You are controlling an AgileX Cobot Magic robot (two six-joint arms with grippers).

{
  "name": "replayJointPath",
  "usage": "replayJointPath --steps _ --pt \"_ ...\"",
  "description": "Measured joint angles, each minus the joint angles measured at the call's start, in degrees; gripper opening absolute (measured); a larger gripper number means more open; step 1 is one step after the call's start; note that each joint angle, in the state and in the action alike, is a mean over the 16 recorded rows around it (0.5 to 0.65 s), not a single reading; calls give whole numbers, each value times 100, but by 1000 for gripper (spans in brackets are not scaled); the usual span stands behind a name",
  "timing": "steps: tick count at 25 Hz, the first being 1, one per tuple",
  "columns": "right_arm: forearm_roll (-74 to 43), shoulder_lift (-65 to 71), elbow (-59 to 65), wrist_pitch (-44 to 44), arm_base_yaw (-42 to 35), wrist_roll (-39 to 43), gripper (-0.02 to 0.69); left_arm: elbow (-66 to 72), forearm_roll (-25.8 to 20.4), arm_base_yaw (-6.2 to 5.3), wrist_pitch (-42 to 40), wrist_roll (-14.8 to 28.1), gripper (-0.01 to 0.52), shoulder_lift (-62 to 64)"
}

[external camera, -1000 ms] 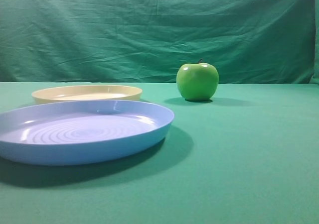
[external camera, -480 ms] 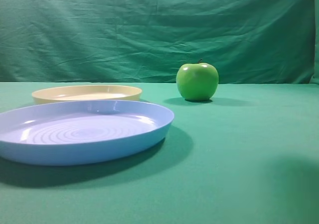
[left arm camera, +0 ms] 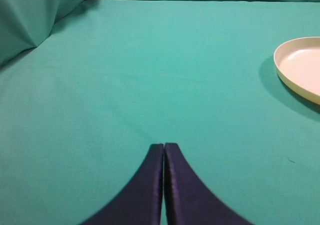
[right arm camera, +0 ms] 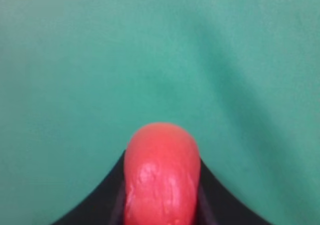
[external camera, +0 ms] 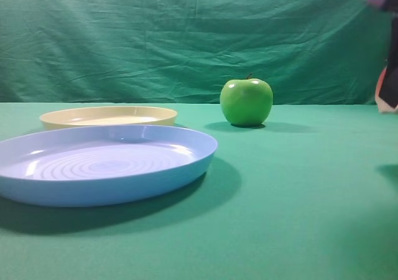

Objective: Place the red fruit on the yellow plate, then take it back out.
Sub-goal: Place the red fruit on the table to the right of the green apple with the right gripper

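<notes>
Here, the round smooth red fruit sat pinched between the dark jaws of the right gripper, held above the green cloth at the far right, well apart from the shallow cream-yellow plate. A drop on the way down looked possible. The left gripper was clenched empty.

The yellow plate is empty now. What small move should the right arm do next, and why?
Probably lower the round red fruit, held between the right gripper's dark fingers at the scene's far right, onto the green cloth there to set it down, away from the shallow cream-yellow plate.
</notes>
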Motion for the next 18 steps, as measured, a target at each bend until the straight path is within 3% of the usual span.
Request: replayJointPath --steps 8,11,15,18 --pt "9 136 -159 109 0 -44 536 0 0 0 0 0 0 0" --pt "10 107 -395 414 0 -47 585 0 0 0 0 0 0 0" --pt "-3 2 -876 1053 0 -10 563 0 0 0 0 0 0 0" --pt "-50 -156 -1308 1655 0 81 475 0 0 0 0 0 0 0"
